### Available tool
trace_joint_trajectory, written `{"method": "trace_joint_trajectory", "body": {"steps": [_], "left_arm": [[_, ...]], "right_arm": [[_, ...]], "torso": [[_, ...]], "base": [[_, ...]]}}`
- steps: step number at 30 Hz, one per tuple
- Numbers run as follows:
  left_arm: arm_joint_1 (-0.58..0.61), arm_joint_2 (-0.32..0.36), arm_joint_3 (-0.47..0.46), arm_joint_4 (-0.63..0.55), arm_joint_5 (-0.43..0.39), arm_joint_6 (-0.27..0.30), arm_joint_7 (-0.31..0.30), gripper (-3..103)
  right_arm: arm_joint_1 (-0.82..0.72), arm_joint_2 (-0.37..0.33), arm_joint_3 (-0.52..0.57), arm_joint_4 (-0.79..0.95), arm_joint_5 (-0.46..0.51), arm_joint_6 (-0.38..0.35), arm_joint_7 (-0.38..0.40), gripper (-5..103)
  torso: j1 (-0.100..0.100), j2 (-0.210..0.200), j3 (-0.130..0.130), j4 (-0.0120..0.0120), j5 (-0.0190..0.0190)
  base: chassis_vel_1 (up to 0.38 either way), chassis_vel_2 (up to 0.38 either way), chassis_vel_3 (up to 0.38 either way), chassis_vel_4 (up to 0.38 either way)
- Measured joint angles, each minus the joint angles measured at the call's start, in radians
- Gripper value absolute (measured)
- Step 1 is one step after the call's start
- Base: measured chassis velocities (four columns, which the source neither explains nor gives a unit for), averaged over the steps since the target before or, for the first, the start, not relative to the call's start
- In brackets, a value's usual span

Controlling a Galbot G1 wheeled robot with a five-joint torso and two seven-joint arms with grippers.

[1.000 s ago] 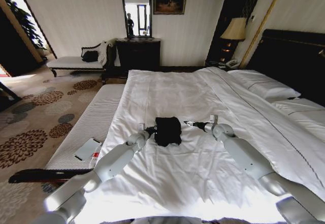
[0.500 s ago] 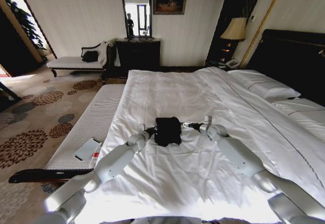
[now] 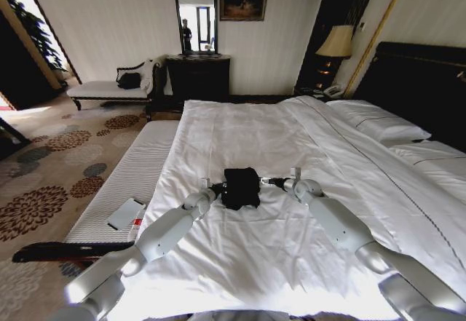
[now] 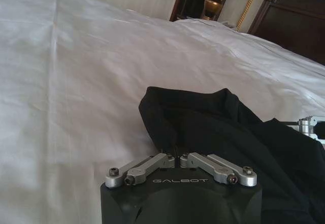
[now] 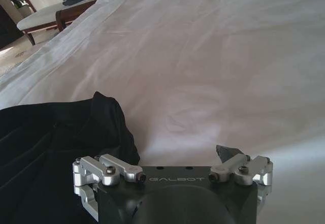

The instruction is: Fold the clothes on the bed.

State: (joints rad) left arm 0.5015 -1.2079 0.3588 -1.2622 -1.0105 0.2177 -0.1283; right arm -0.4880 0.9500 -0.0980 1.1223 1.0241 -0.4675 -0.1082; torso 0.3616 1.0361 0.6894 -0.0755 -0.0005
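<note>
Folded T-shirt (image 3: 241, 187) mid-bed (image 3: 291, 132), 2 grippers flanking

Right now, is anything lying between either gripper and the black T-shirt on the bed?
Nothing visible does. The black T-shirt lies bunched on the white duvet, with the left gripper at one edge and the right gripper at the other, both right against the fabric. Only bare bedding surrounds them.
</note>
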Motion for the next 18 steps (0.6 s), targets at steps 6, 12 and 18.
{"method": "trace_joint_trajectory", "body": {"steps": [6,12,18], "left_arm": [[0.002,0.003,0.001,-0.001,-0.001,0.0,0.002,0],[0.003,0.001,0.001,0.002,-0.001,0.0,0.004,0],[0.003,0.007,0.001,0.0,0.0,0.0,0.004,0]], "right_arm": [[0.015,0.005,0.0,-0.023,-0.003,0.007,-0.003,100],[0.017,0.01,-0.013,-0.021,-0.004,0.007,-0.009,97],[0.009,0.017,-0.026,-0.007,-0.009,0.007,-0.01,77]], "torso": [[0.0,0.0,0.0,0.0,0.0],[0.0,0.0,0.0,-0.0001,-0.0001],[0.0,0.0,0.0,0.0,0.0]], "base": [[0.0,0.0,0.0,0.0],[0.0,0.0,0.0,0.0],[0.0,0.0,0.0,0.0]]}}
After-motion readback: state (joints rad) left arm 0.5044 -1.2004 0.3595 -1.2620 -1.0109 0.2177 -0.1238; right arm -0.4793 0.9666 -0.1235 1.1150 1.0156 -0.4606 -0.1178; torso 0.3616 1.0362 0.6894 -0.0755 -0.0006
